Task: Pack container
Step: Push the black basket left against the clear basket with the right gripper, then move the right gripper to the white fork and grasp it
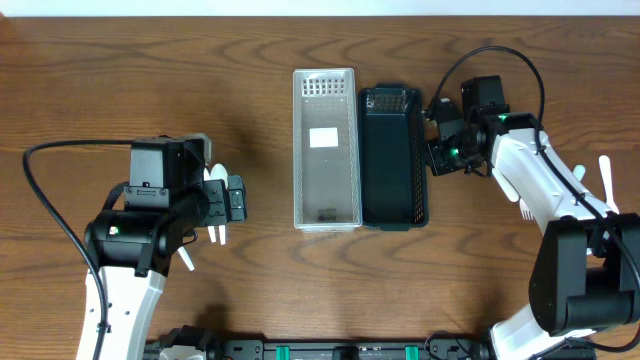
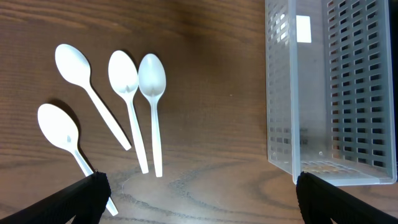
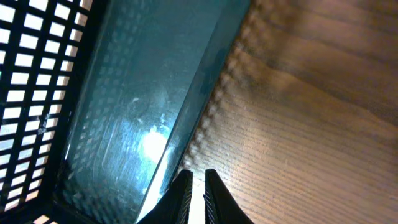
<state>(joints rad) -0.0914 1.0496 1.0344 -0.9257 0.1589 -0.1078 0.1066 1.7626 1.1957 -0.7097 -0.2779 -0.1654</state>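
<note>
Dark wooden tabletop [image 1: 120, 70] is filling every view, its grain running across the frame. At its middle a clear perforated container [image 1: 326, 180] is lying with its long side running away from the robot. A small white label [image 1: 323, 138] is showing on its floor. A dark slotted container [image 1: 392, 170] is sitting just beside it on the right, their long walls touching. Both are looking empty from overhead.

On the left, four white plastic spoons [image 2: 126, 81] are lying on the wood well apart from the clear container, bowls pointing away from the left wrist camera and handles fanning toward it. Two of them are lying side by side, almost touching. The left gripper [image 2: 199, 193] is hanging over them with its fingers [image 2: 81, 199] spread wide, grasping nothing. One spoon handle is reaching toward the left fingertip.

On the right, the right gripper [image 3: 198, 177] is hovering about halfway along the right side of the dark container, just outside its wall. Its fingers [image 3: 180, 199] are standing almost together, with a thin bright slit showing between them. I cannot tell whether anything is being pinched there. White utensils [image 1: 604, 172] are lying near the right arm, partly hidden by it.
</note>
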